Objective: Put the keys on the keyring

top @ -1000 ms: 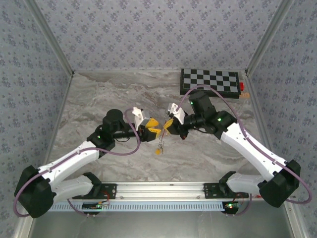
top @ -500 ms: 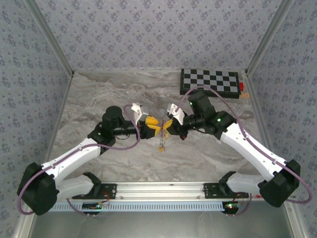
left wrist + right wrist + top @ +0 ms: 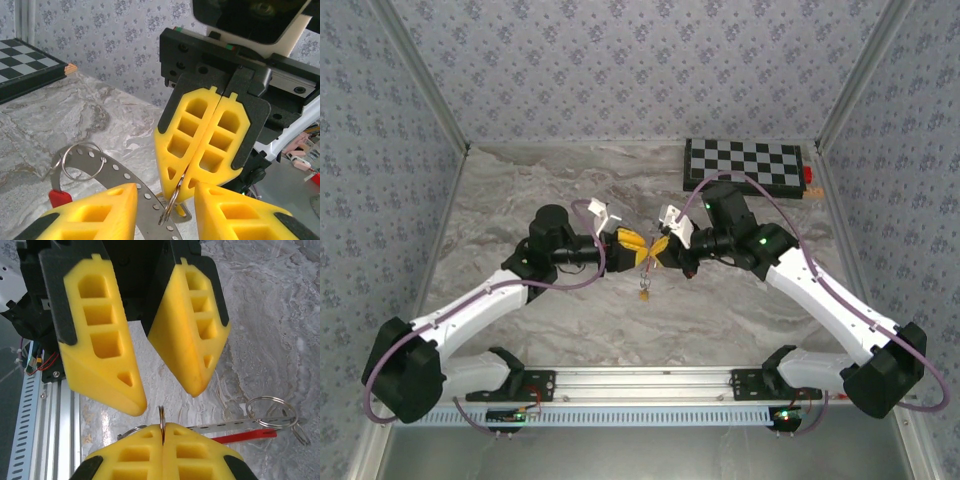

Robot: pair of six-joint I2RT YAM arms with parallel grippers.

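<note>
At the centre of the table (image 3: 500, 190), the left gripper (image 3: 632, 245) and right gripper (image 3: 657, 252) meet tip to tip. The keyring (image 3: 161, 416) stands edge-on between the right gripper's fingers, the keys (image 3: 644, 292) hanging below. A chessboard (image 3: 745, 163) lies at the far right.

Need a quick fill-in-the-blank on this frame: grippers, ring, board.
The right gripper is ___ on a thin metal ring.
The left gripper faces it with its jaws ___.
The chessboard lies at the table's far ___ corner.
Missing words: shut; open; right.
</note>
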